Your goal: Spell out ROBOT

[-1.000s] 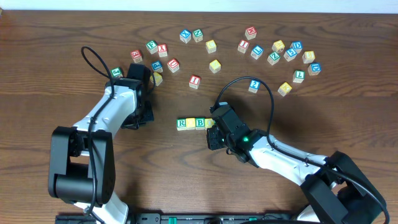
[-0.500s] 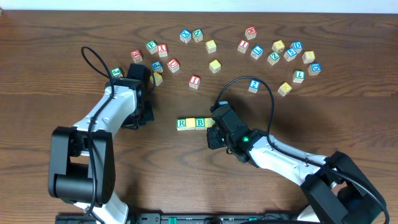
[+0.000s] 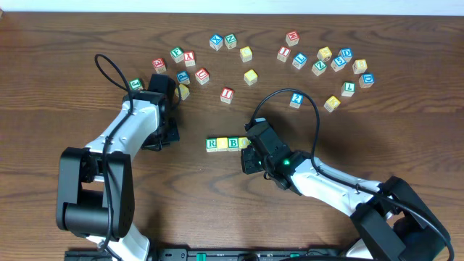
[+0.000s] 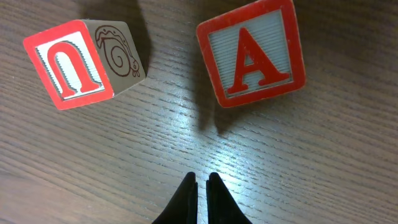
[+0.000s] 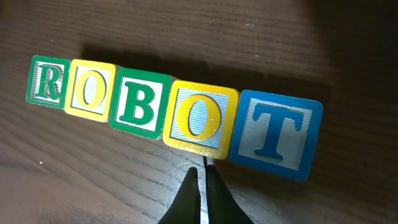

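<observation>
The right gripper [image 5: 201, 169], pinched shut and empty, sits just in front of the ROBOT row [image 5: 143, 109], whose blocks touch so they read as one word. The left gripper [image 4: 201, 179], closed on nothing, faces the spare A block [image 4: 252, 53] and U block [image 4: 68, 65].

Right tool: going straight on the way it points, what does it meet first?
Probably the second O, the yellow block just ahead of the shut right tool; its height above the table is unclear.

Glossy painted wooden letter blocks [image 5: 199, 121], grained brown wood table [image 5: 124, 180], slight sheen
</observation>
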